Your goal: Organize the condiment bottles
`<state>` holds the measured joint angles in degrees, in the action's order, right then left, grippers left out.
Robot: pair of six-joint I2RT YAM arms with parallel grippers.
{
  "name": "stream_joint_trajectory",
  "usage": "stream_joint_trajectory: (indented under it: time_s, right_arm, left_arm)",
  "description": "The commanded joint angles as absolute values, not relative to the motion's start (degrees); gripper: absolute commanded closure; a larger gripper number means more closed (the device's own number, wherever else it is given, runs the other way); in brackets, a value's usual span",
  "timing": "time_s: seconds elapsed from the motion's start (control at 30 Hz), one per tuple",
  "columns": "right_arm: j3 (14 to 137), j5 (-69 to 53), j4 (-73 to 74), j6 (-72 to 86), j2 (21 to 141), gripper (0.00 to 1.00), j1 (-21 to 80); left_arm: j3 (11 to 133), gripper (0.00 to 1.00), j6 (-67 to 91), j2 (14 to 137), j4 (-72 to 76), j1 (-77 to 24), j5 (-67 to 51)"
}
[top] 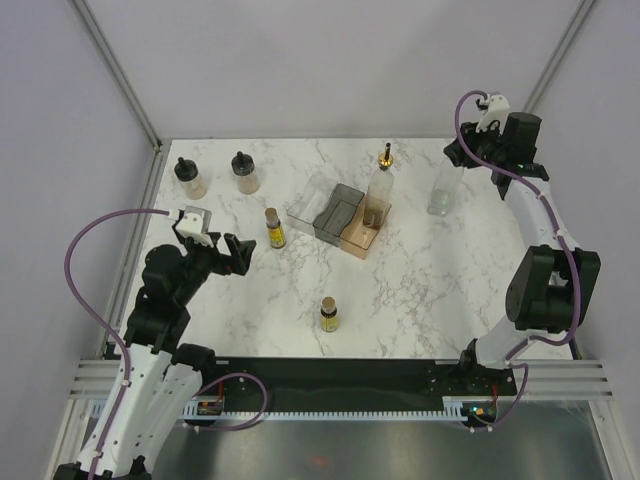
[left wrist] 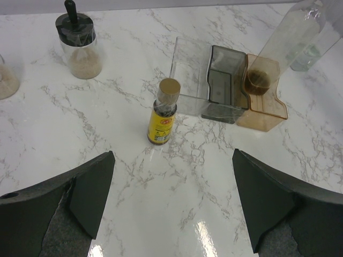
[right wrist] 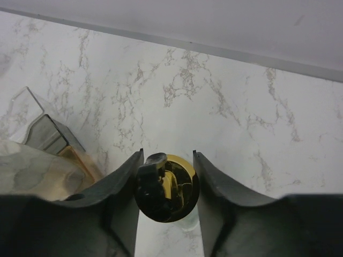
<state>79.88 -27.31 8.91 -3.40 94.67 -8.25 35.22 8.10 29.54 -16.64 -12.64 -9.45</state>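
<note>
Barely started: one tall bottle (top: 380,190) sits in the peach slot of the tray (top: 310,205), five loose on the counter (top: 420,290). Right end effector (right wrist: 168,154) closes on the second tall bottle (right wrist: 174,187) right of the tray; left end effector (left wrist: 172,155) spread wide.

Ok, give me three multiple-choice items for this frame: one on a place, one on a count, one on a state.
1. The tall gold-topped bottle at the tray stands in: A peach compartment; B grey compartment; C clear compartment.
2. Amber bottles in view: A one; B two; C four.
3. Left gripper: A open; B shut on a bottle; C shut, empty.
A, its base sits in the peach end. B, one beside the tray, one nearer the arms. A, its jaws are wide apart.
</note>
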Motion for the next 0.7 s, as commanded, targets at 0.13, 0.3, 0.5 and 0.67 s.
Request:
stream_joint_trajectory:
  time_s: [0.13,0.3,0.5,0.67]
  right_arm:
    - [80.3,-27.2,7.7,-7.0,92.8,1.00,-8.1]
    - [78.3,-29.0,9.8,-10.5,88.0,1.00,-8.2]
    - [75.4,-32.2,13.0,-11.3,79.6,1.00,-8.0]
    - [72.2,-34.0,15.6,-11.2,74.7,1.00,-5.5]
  left_arm:
    - [34.8,0.00,6.5,29.6,-16.0,-12.9,-9.7]
    - [34.8,0.00,6.5,29.5,-16.0,-13.0,-9.8]
    - [34.8,0.00,6.5,29.6,-16.0,-13.1,-9.8]
    - [34.8,0.00,6.5,29.6,-16.0,-13.1,-9.8]
